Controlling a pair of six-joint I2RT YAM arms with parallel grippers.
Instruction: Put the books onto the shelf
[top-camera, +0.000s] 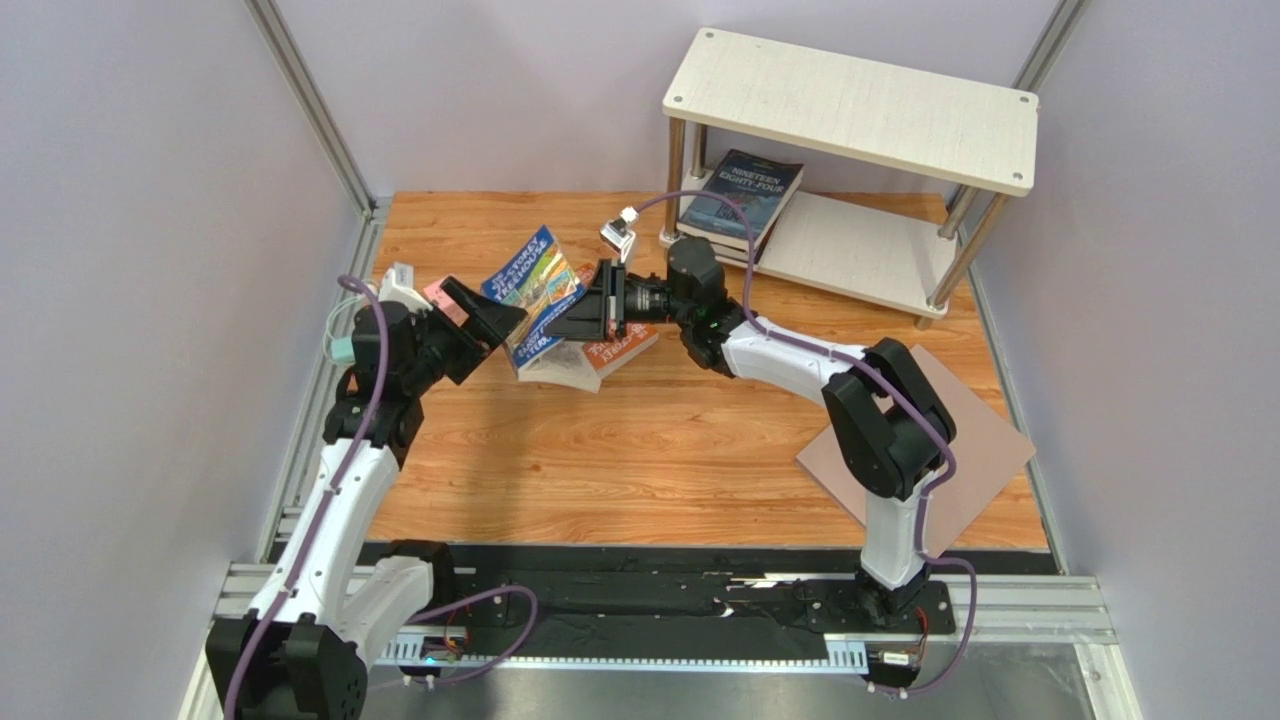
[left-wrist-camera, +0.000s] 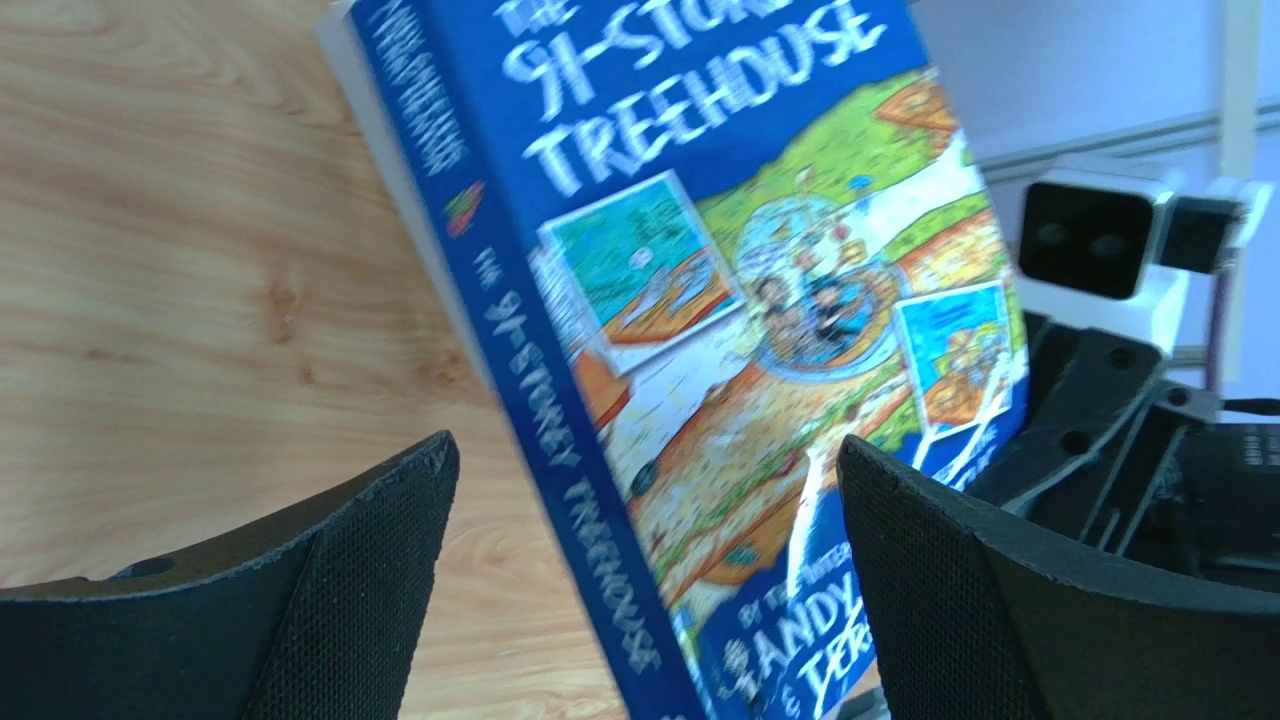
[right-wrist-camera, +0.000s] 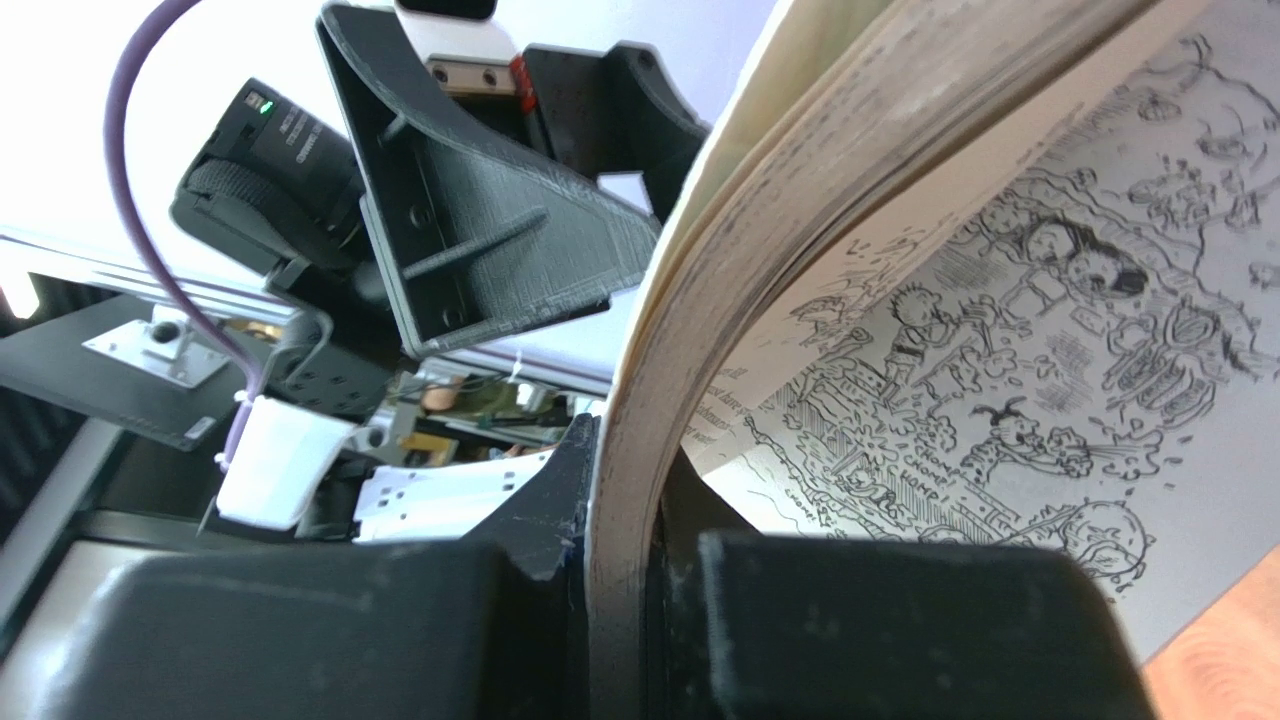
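A blue "91-Storey Treehouse" book (top-camera: 529, 285) (left-wrist-camera: 721, 300) is held tilted above the wooden table, with my right gripper (top-camera: 583, 318) (right-wrist-camera: 624, 600) shut on its page edge (right-wrist-camera: 706, 300). It hangs partly open and shows a cartoon page (right-wrist-camera: 992, 345). My left gripper (top-camera: 484, 318) (left-wrist-camera: 646, 585) stands open, with one of its fingers (left-wrist-camera: 346, 600) on each side of the book's lower end. More books (top-camera: 594, 360) lie stacked under the lifted one. The shelf (top-camera: 857, 105) stands at the back right, and a dark blue book (top-camera: 747, 188) lies on its lower board.
A flat brown cardboard sheet (top-camera: 984, 450) lies on the table's right edge beside the right arm. Metal frame posts (top-camera: 323, 120) and grey walls close in the sides. A black rail (top-camera: 646, 600) with the arm bases runs along the near edge.
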